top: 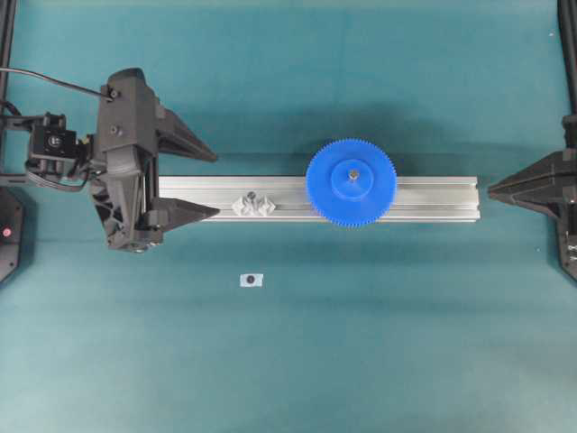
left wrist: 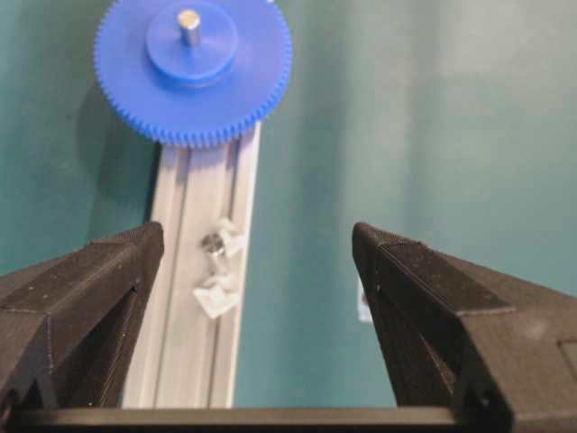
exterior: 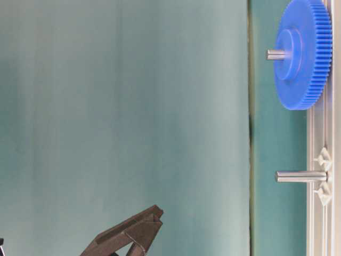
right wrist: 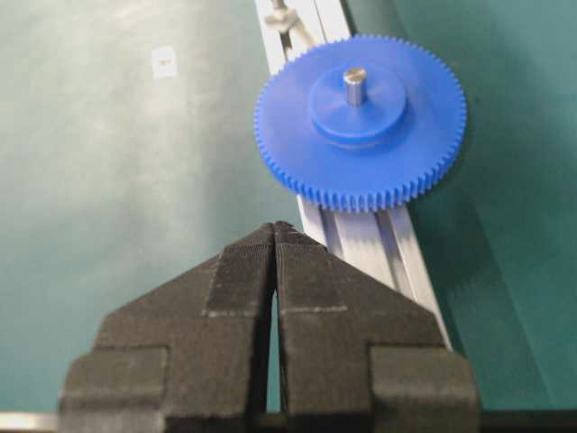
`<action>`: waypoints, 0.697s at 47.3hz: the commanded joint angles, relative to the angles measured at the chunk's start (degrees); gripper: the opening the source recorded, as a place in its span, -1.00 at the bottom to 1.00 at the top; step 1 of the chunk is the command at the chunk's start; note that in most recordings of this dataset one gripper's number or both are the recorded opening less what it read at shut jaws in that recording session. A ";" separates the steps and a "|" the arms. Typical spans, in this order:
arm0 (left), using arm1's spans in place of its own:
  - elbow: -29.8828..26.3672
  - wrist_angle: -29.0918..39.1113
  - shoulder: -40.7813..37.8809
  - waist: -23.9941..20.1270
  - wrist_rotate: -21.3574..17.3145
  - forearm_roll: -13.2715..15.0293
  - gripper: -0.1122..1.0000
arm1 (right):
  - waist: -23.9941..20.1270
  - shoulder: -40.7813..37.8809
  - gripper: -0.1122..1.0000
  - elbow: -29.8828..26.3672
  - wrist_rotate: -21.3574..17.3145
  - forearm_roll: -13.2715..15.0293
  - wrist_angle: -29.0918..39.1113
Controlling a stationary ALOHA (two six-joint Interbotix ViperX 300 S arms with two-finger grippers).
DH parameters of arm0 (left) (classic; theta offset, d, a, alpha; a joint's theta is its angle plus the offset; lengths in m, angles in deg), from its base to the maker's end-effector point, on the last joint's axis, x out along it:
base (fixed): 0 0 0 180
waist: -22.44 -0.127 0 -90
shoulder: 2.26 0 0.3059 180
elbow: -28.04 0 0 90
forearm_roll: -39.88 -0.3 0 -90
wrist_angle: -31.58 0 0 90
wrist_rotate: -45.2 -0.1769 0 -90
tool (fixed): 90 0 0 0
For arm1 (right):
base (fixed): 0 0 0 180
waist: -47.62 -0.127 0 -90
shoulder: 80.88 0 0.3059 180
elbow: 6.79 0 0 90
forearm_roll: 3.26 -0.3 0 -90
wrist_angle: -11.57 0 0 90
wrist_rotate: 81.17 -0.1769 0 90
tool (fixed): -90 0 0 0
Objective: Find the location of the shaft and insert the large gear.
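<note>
The large gear [top: 351, 182], a bright blue toothed disc, lies flat on the aluminium rail [top: 433, 198]. The shaft [top: 353, 173] pokes up through its raised hub. The left wrist view shows the same gear [left wrist: 192, 72] and shaft tip [left wrist: 188, 24] far ahead of my left gripper [left wrist: 257, 236]. That left gripper [top: 216, 185] stands open and empty at the rail's left end. My right gripper [top: 491, 190] is shut on nothing just off the rail's right end. From its wrist view the gear [right wrist: 361, 122] sits beyond the shut right gripper [right wrist: 275, 225].
A second bare pin [top: 252, 202] between two clear mounts stands on the rail left of the gear, also visible as a pin [left wrist: 213, 242] close before the left fingers. A small white tag [top: 251, 280] lies on the teal table in front of the rail.
</note>
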 commanded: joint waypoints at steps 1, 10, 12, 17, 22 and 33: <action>-0.70 -0.53 0.70 0.18 -0.09 -0.18 0.74 | 0.09 -0.44 -0.77 -0.53 -0.53 0.09 -0.26; -0.62 -0.53 0.88 0.18 -0.09 -0.18 0.74 | 0.09 -0.44 -0.77 -0.53 -0.53 0.09 -0.26; -0.62 -0.53 0.97 0.18 -0.09 -0.18 0.74 | 0.09 -0.44 -0.77 -0.53 -0.53 0.09 -0.26; -0.53 -0.53 1.14 0.18 -0.09 -0.18 0.74 | 0.09 -0.44 -0.77 -0.53 -0.53 0.09 -0.26; -0.35 -0.53 1.49 0.18 -0.09 -0.18 0.74 | 0.09 -0.44 -0.77 -0.53 -0.53 0.09 -0.53; 0.00 -0.53 1.93 0.18 -0.09 -0.18 0.74 | 0.09 -0.44 -0.77 -0.44 -0.53 0.09 -0.53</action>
